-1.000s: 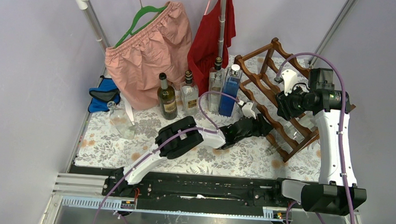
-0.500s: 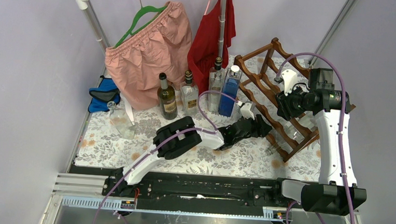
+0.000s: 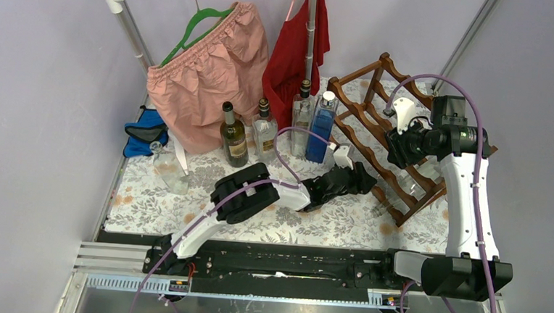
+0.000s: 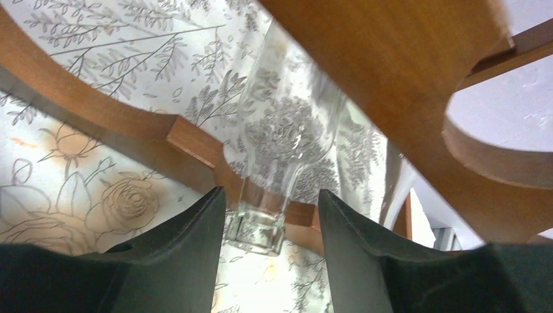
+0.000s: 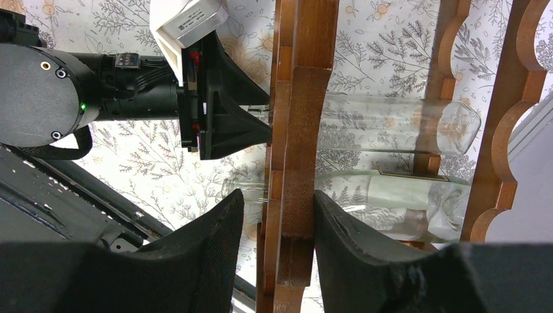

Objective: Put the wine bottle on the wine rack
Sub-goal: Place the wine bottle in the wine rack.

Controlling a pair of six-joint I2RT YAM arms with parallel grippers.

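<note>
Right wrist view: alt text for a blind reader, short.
A clear bottle lies across the wooden wine rack, its neck poking past the front rail between the left arm's black fingers. A second clear bottle lies in the next slot, and the right fingers straddle that rail in the foreground.

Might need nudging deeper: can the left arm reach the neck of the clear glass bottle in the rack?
Likely yes: the clear glass bottle pokes its neck past the reddish-brown wooden rack, right inside the open left tool.
</note>
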